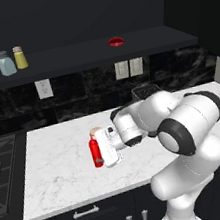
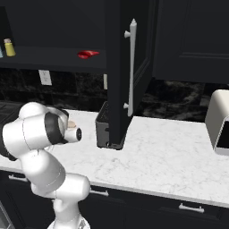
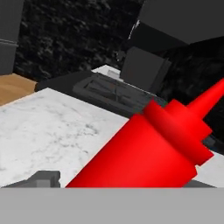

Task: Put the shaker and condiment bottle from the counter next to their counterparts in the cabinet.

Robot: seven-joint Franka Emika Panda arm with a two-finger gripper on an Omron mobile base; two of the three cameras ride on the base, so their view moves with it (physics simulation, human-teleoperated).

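The yellow shaker (image 1: pixel 20 57) already stood on the cabinet (image 1: pixel 92 54) shelf at the upper left of the left base frame, just beside the blue-grey shaker (image 1: pixel 6 63). The low red round object (image 1: pixel 116 42) sat further right on the same shelf, upper centre.

The red bottle (image 1: pixel 95 153) stood on the counter (image 1: pixel 55 166) at centre frame, with the gripper (image 1: pixel 106 150) brought in against its right side. In the hand view the bottle (image 3: pixel 144 146) ran diagonally from bottom centre to the right edge, nozzle toward the upper right, very close to the camera. One finger tip (image 3: pixel 41 179) showed at lower left, apart from the bottle body. The jaws appeared to straddle the bottle; whether they were clamped on it could not be told.

The step in hand was judged to be the grasp of the bottle. To do it well:

1. Close on the cylindrical body, below the shoulder, not on the tapered nozzle.
2. Confirm firm contact on both sides before lifting.
3. Lift straight up, clear of the counter.
4. Keep the bottle clear of the shelf edge on approach, then set it down beside the red round object.
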